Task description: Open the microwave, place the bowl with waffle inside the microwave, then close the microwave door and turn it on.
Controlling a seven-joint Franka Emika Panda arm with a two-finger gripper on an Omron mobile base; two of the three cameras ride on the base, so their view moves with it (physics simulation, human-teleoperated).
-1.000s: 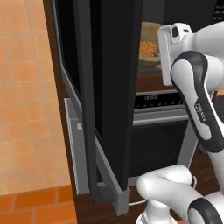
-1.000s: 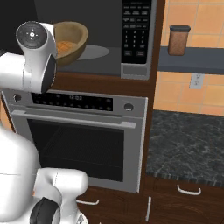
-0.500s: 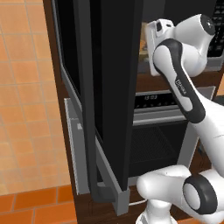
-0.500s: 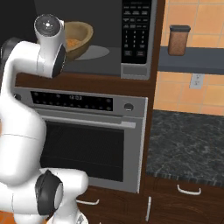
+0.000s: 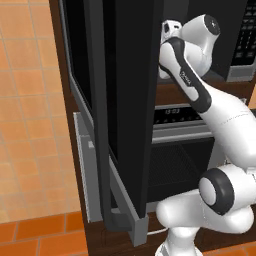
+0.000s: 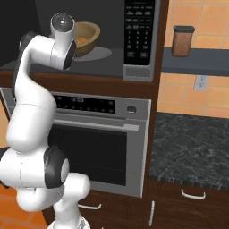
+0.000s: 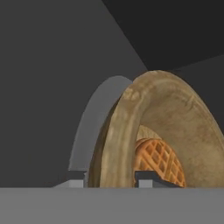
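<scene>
Bowl [image 6: 86, 38] sits inside microwave [image 6: 139, 71], held just above the pale turntable [image 6: 99, 53], left part of the cavity. In right base view it stands upright, mouth up, round so no long axis; the arm's wrist covers its left side. In hand view the bowl [image 7: 153, 131] looks tipped on edge, mouth to the right, because that camera is rolled. Waffle [image 7: 159, 161] lies in the bowl, golden grid pattern, lower part hidden by the grey surface along the bottom of the view.

Tool [image 7: 111, 178]: two fingertips [image 7: 146, 177] straddle the bowl rim, one outside the wall, one inside by the waffle, jaws partly spread around the rim. Contact with the rim is hard to make out, but the gripper holds the bowl.

Door [image 5: 125, 110] stands swung wide open, seen edge-on in left base view, tall black slab hiding most of the cavity and the bowl. Handle not clear.

Button panel [image 6: 139, 31] at right of the cavity, digits too small to read. Oven [image 6: 96, 143] below, shut. Brown jar [image 6: 182, 41] on a shelf to the right, contents not visible. Dark counter [image 6: 192, 147] lower right.
</scene>
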